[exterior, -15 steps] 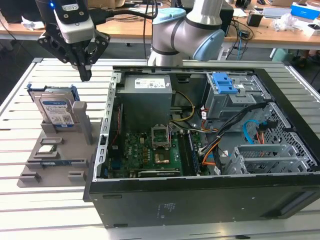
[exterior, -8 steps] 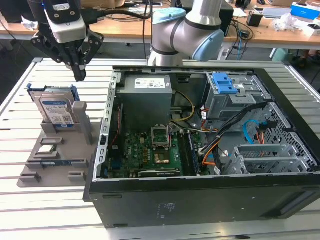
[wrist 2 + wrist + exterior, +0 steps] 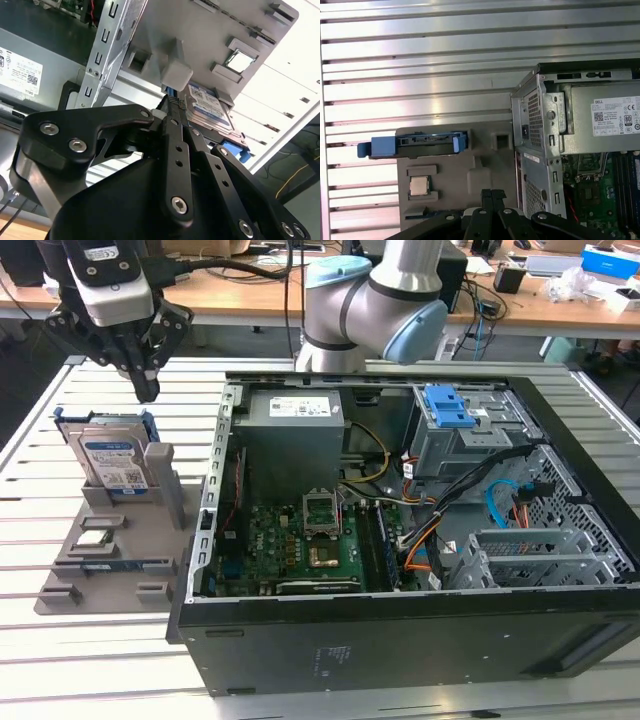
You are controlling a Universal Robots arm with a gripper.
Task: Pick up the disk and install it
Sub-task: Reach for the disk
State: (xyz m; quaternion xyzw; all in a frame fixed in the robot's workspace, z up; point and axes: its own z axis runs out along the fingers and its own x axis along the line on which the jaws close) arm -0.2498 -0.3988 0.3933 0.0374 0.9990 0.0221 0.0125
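1. I see a white-and-blue barcode label (image 3: 113, 466) on the disk (image 3: 103, 433), standing at the table's left.
2. A white sticker (image 3: 618, 116) with small print and a square code sits on the grey power supply (image 3: 296, 445).

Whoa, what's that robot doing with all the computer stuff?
The robot arm's gripper hangs above the disk without touching it, its jaws closed on nothing. The disk stands upright in a grey holder on the table, at the exterior view's left. Next to the holder lies an open computer case. The disk has not been picked up or put in yet.
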